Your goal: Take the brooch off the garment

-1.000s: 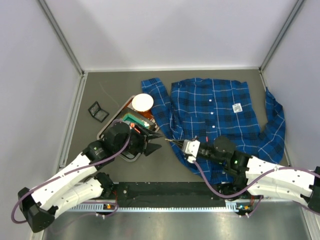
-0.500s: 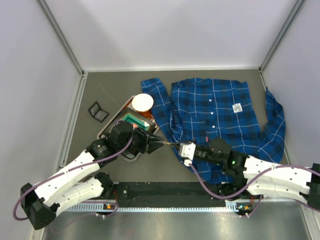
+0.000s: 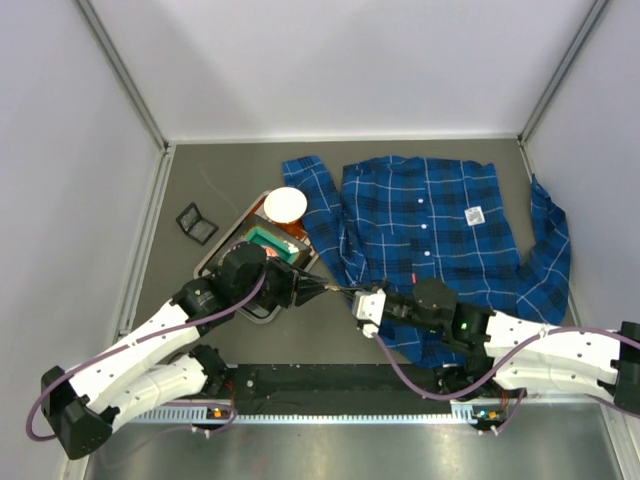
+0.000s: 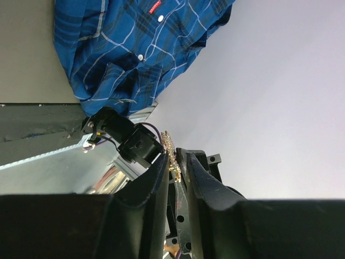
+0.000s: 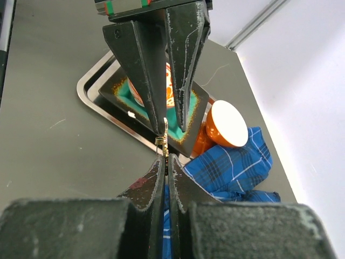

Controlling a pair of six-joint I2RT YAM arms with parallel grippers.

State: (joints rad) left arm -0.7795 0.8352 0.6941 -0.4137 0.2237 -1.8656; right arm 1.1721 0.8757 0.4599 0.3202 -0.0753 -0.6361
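The brooch (image 5: 164, 141), a tiny pale gold pin, sticks out edge-on from the tips of my right gripper (image 5: 167, 159), which is shut on its lower end. It hangs in the air left of the garment (image 3: 440, 220), a blue plaid shirt spread over the right side of the table. My left gripper (image 3: 325, 289) faces the right gripper (image 3: 350, 293) tip to tip. In the left wrist view the brooch (image 4: 170, 150) lies between the left gripper's (image 4: 173, 155) fingers, against one of them, and a narrow gap still shows.
A metal tray (image 3: 225, 235) at the left holds a teal and black plate (image 5: 186, 116) and an orange bowl (image 3: 285, 205) with a white inside. A small black object (image 3: 196, 223) lies further left. Walls close in the table on three sides.
My right gripper has carried the brooch left, off the shirt's edge. My left gripper has moved right to meet it, and its jaws have narrowed around the brooch.
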